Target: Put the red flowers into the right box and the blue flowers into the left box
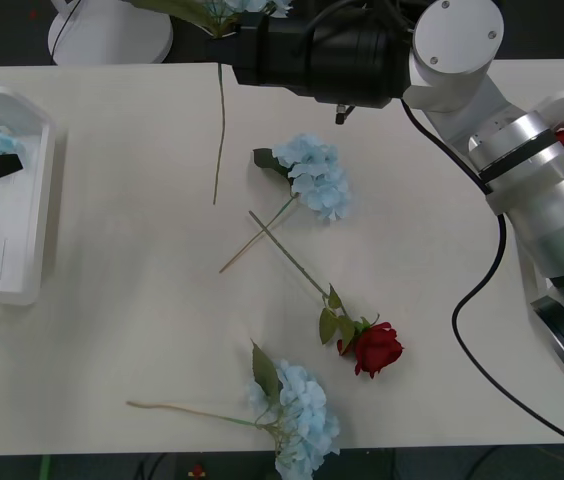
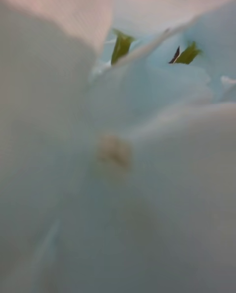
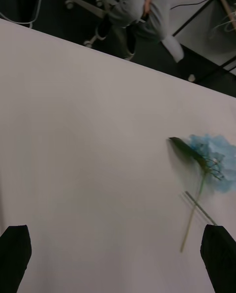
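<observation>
Your right gripper point(image 1: 230, 35), far centre, holds a pale-blue flower point(image 1: 247, 8) w/ thin stem dangling; petals press its cam. Left gripper point(image 3: 117, 253) gapes wide.

The table point(image 1: 112, 330) is finished in a smooth, matt off-white surface. The left box point(image 1: 32, 215) is formed of white, slightly glossy plastic. The blue flowers point(image 1: 314, 177) are made of thin, matt, cloth-like petals. A satin fabric look is shown by the red rose point(image 1: 376, 348). The right arm point(image 1: 552, 215) is clad in brushed silver metal and glossy black housing.
</observation>
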You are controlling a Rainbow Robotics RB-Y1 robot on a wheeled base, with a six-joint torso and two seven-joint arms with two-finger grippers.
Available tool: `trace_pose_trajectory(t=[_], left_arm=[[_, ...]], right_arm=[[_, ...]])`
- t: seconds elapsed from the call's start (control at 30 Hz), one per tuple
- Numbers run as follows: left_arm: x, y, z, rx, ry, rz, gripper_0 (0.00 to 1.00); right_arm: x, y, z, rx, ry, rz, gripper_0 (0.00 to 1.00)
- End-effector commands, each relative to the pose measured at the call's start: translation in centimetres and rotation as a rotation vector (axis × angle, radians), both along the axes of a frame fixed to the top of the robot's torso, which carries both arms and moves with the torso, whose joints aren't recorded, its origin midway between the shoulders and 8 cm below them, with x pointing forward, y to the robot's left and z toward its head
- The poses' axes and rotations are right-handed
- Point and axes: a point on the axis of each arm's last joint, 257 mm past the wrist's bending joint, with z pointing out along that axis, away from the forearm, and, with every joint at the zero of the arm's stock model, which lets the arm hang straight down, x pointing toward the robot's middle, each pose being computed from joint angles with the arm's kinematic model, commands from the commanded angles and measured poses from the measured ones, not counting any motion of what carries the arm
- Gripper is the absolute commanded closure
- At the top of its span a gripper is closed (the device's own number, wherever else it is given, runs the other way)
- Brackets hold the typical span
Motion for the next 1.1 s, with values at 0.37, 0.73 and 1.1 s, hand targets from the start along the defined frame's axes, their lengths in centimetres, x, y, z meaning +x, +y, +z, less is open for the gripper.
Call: trace_pose_trajectory(t=[0.37,0.73,1.1], left_arm=[[-4.8,-13.7,3.0,0.021,-0.354,-0.306,0.00],[-2.6,-23.7,3.9,-0.065,-0.439,-0.276,0.00],[-1.1,-27.6,4.2,-0.037,-0.468,-0.275,0.62]], right_arm=[[-3.2,8.5,3.2,0.153,-0.073,0.013,1.00],[-3.5,9.5,2.9,0.171,-0.075,0.001,1.00],[-3.2,9.3,3.1,0.178,-0.078,-0.009,1.00]])
